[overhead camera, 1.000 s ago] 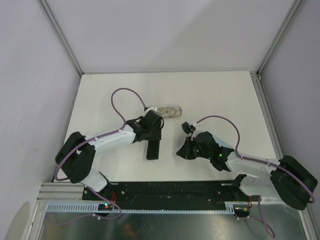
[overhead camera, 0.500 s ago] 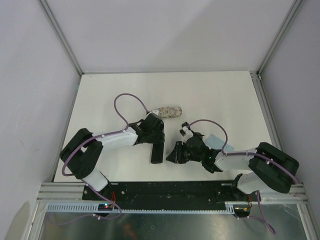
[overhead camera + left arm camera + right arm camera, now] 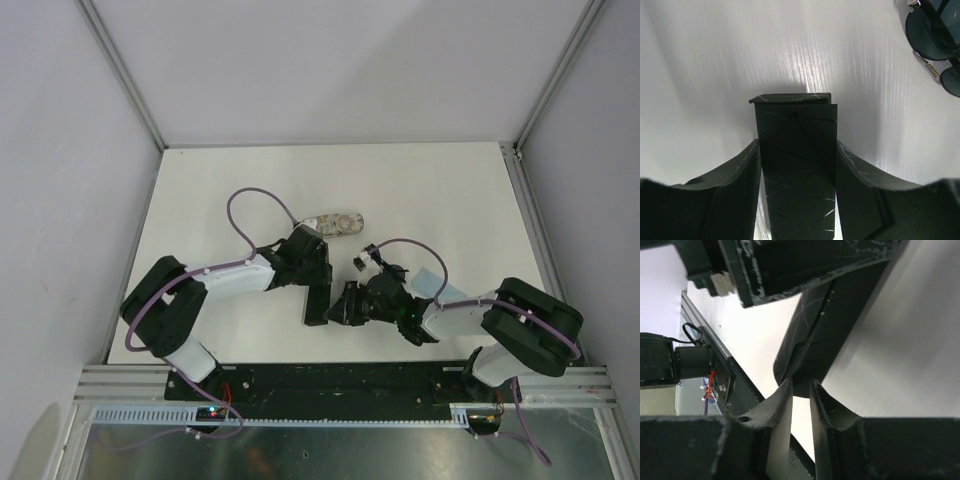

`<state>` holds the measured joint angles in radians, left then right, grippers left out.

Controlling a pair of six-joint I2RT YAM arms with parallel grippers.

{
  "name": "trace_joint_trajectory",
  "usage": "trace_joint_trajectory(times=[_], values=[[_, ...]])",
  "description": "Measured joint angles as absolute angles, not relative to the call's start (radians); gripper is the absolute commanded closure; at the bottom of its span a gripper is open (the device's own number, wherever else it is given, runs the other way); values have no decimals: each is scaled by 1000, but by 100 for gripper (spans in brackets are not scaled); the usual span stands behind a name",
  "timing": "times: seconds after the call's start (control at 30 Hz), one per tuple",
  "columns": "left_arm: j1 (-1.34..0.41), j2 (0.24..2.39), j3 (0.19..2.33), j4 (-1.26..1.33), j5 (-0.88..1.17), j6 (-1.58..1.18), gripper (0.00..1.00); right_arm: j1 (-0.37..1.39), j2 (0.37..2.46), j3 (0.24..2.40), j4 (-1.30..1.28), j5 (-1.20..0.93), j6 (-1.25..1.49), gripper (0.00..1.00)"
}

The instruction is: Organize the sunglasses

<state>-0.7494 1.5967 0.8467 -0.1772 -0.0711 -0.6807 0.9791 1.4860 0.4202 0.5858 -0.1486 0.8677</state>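
My left gripper (image 3: 317,283) (image 3: 797,150) is shut on the black oblong case (image 3: 316,312) (image 3: 794,120), which lies flat on the table between its fingers. My right gripper (image 3: 345,306) (image 3: 800,386) has its fingers almost together, and their tips are just short of the rounded near end of that case (image 3: 812,347). The wire-frame sunglasses (image 3: 368,258) with dark rounded lenses lie on the table just behind the right gripper. They also show at the top right of the left wrist view (image 3: 932,35). The chunky black pair is out of view.
The beige patterned oval case (image 3: 336,222) lies behind the left gripper. The black base rail (image 3: 330,378) runs along the near edge of the white table (image 3: 450,190). Grey walls stand on three sides.
My right gripper has moved left, from right of the case up to its near end. My left gripper has shifted slightly right and nearer with the case.
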Motion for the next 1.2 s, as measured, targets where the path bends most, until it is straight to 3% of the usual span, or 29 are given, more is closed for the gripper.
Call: trace_joint_trajectory(times=[0.2,0.33,0.47,1.2], values=[[-749,1597,843,-165,-66,-681,61,979,1486,443,603,-149,872,79],[-749,1597,840,-159,-65,-679,61,981,1485,480,546,-144,868,67],[-748,1597,838,-155,-64,-673,62,983,1483,521,481,-127,860,62],[-692,1564,775,-72,28,-672,62,978,1528,536,442,-91,907,64]])
